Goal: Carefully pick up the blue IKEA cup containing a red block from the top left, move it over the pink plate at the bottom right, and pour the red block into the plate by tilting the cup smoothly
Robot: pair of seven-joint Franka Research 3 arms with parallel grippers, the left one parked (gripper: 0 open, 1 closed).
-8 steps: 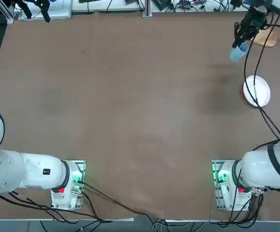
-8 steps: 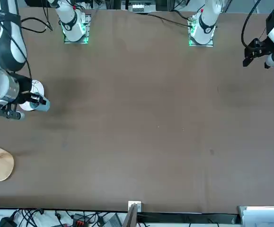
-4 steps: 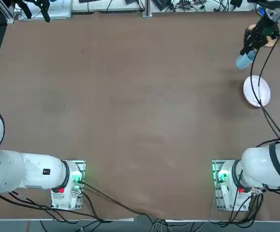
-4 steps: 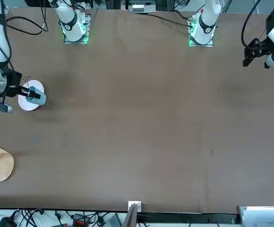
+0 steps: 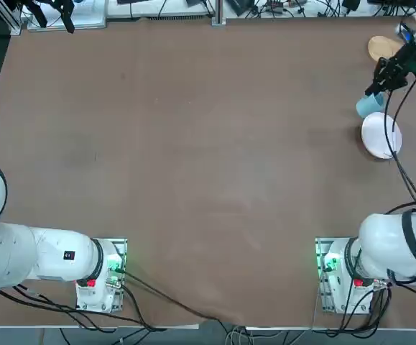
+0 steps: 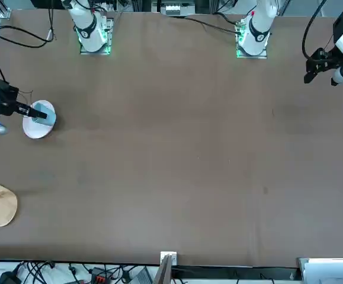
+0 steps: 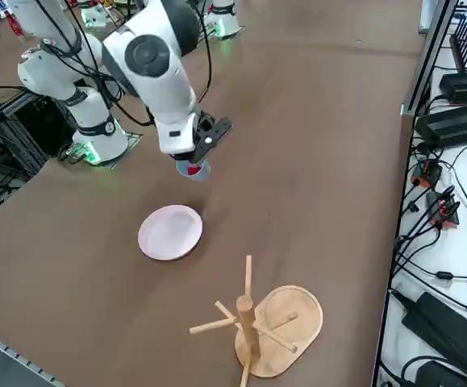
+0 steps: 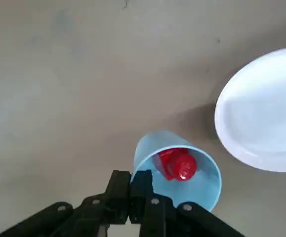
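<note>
Closer to the plate than a second ago, the right end effector [image 8: 131,177] is clenched on the rim of the blue cup [image 8: 155,141], leaving the mouth unobstructed for pouring. The red block [image 8: 180,165] sits inside; the pale plate [image 8: 266,108] lies just beside, flat to receive it.

The cup [image 8: 192,191] is plain light blue, the block [image 8: 178,164] bright red, the plate [image 7: 170,232] plain very pale pink, the table [image 7: 314,161] brown.
</note>
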